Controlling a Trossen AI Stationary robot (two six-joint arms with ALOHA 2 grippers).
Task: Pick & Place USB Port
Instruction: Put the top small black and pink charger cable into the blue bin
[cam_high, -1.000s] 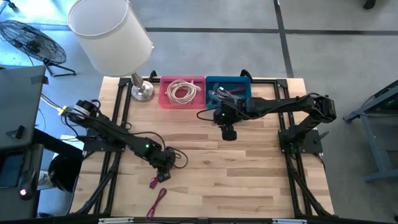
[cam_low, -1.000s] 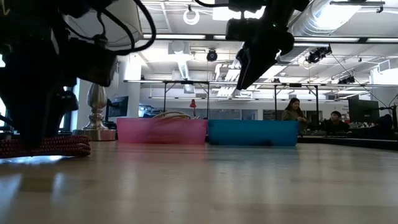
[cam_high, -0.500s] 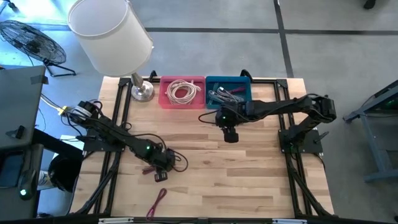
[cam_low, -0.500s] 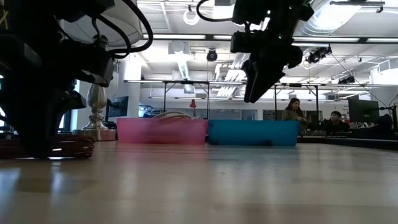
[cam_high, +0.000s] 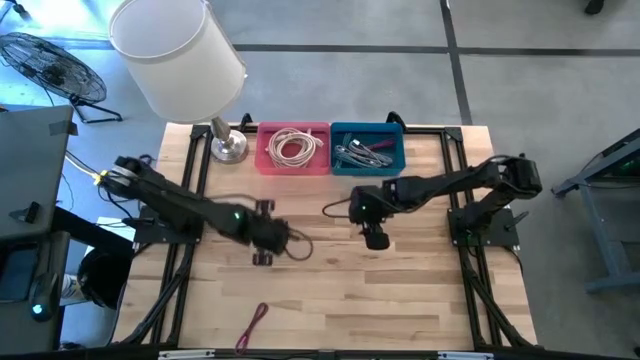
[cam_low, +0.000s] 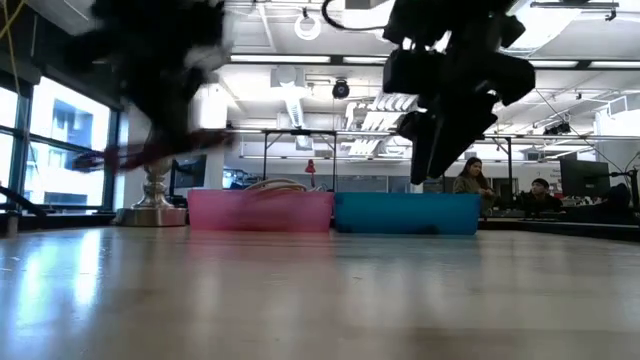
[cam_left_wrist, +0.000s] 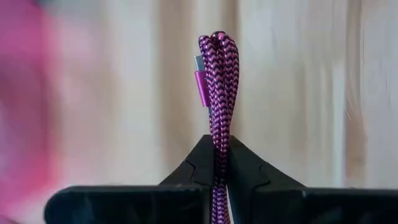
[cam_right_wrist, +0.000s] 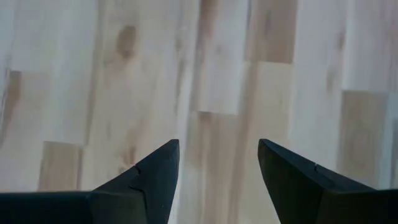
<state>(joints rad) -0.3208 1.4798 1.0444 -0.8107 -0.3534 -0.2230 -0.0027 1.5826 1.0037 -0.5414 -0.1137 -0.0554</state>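
Seen from above, two dark robot arms reach over a pale wooden surface (cam_high: 400, 290). The left fingers (cam_left_wrist: 219, 163) are pressed together on a folded magenta braided USB cable (cam_left_wrist: 217, 93), which stands up between them, its small plug beside the fold at the top. In the low view the cable hangs clear of the surface. The right fingers (cam_right_wrist: 217, 168) are spread wide with nothing between them, only bare wood grain beyond.

Beyond both sets of fingers, at the far edge, sit a pink bin (cam_high: 293, 148) holding a coiled white cable and, touching it, a blue bin (cam_high: 368, 147) holding metal-ended cables. A lamp (cam_high: 180, 60) with a white shade stands beside the pink bin. A second magenta cable (cam_high: 252, 326) lies near the front edge, well apart from the left fingers.

No writing or brand can be read anywhere. The wood between the two sets of fingers and towards the front edge lies open.
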